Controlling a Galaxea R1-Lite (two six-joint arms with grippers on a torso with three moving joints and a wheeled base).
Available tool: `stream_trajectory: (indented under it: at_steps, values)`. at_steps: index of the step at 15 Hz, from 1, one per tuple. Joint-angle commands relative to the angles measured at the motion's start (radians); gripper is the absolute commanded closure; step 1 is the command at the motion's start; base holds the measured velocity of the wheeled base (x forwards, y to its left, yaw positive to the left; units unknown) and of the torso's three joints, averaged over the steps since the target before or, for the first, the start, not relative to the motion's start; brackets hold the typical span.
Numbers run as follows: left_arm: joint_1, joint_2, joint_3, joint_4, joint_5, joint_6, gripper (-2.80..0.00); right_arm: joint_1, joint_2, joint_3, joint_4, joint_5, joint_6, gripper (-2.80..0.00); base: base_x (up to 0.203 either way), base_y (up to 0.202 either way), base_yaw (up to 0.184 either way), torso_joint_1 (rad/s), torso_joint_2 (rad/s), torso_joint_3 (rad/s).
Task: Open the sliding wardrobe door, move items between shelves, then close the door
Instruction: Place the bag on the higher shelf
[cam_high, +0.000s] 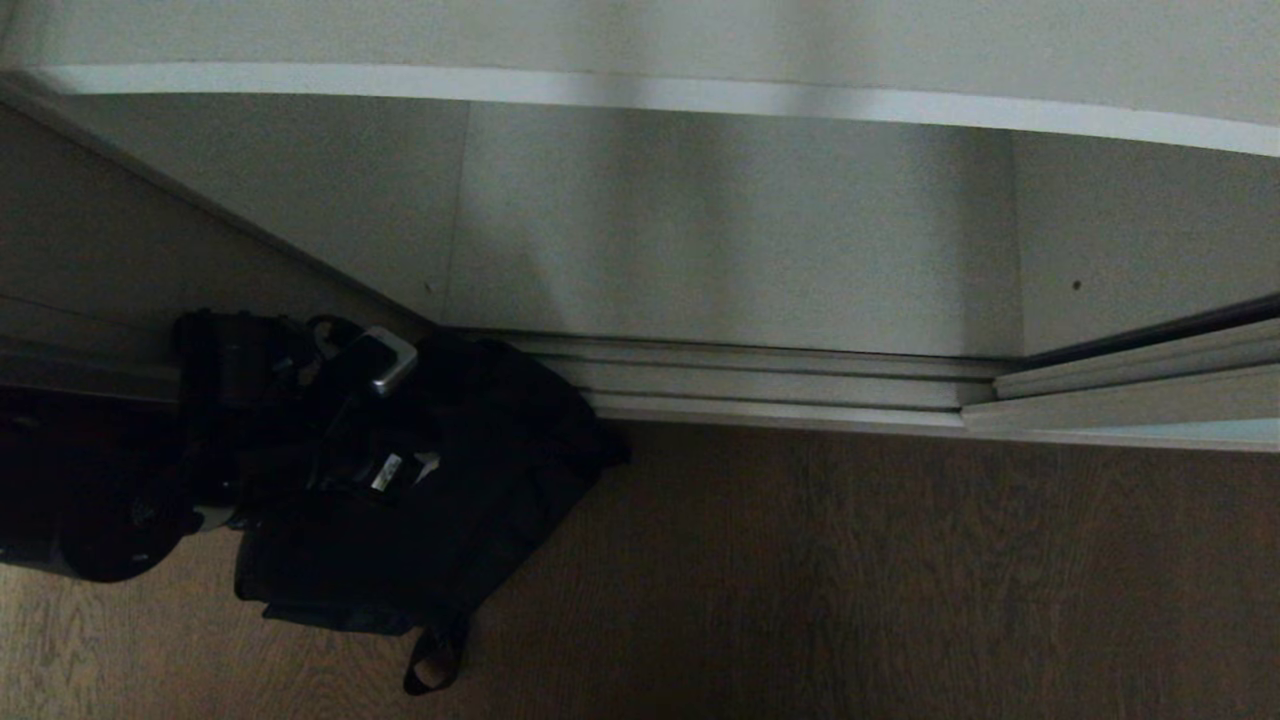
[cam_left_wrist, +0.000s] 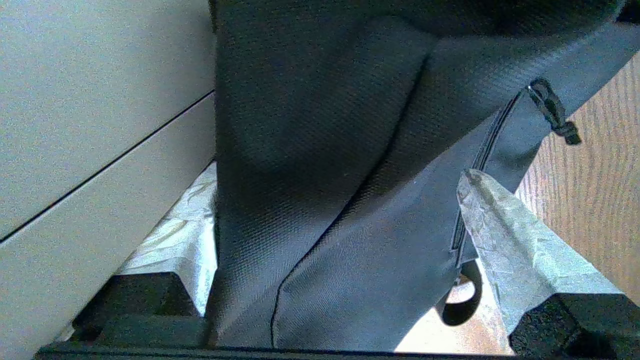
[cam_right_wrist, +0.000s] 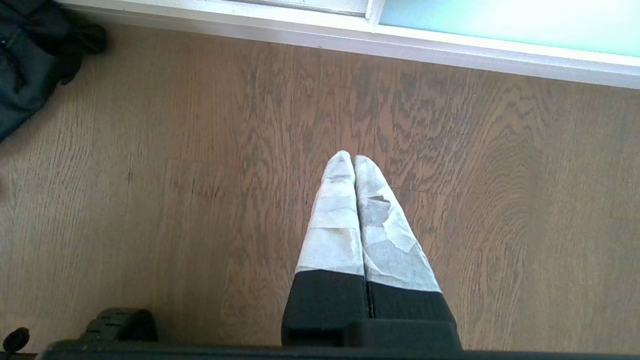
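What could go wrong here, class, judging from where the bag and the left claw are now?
1. The left claw stands open with the black bag between its fingers; pulling away could snag the strap or zip pull.
2. The bag lies across the floor track, so it may block the door from sliding shut.

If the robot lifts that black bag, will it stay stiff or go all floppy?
Probably floppy: the black bag is woven cloth that folds and creases between the left gripper fingers. Its strap loop trails loose on the wooden floor, so it would likely dangle. The rough weave looks easy to grip, not slippery.
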Motion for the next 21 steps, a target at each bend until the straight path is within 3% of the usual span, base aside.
stream_trajectory:
  at_steps: [1, 4, 7, 9, 21]
  values:
    - [0.014, -0.008, 0.012, 0.015, -0.005, 0.007, -2.8, 0.0, -0.001, 0.0, 0.0, 0.0, 0.0, 0.0, 0.0, 0.0, 0.0, 0.0, 0.0, 0.0]
    - [0.013, -0.02, 0.024, 0.124, -0.032, -0.018, -2.8, 0.0, -0.001, 0.0, 0.0, 0.0, 0.0, 0.0, 0.0, 0.0, 0.0, 0.0, 0.0, 0.0]
    - [0.01, -0.028, 0.013, 0.268, -0.089, -0.148, -2.8, 0.0, -0.001, 0.0, 0.0, 0.0, 0.0, 0.0, 0.0, 0.0, 0.0, 0.0, 0.0, 0.0]
    - [0.006, -0.042, 0.011, 0.364, -0.121, -0.181, -2.8, 0.0, -0.001, 0.0, 0.0, 0.0, 0.0, 0.0, 0.0, 0.0, 0.0, 0.0, 0.0, 0.0]
    - [-0.008, -0.018, 0.025, 0.356, -0.133, -0.235, -2.8, 0.0, -0.001, 0.0, 0.0, 0.0, 0.0, 0.0, 0.0, 0.0, 0.0, 0.0, 0.0, 0.0]
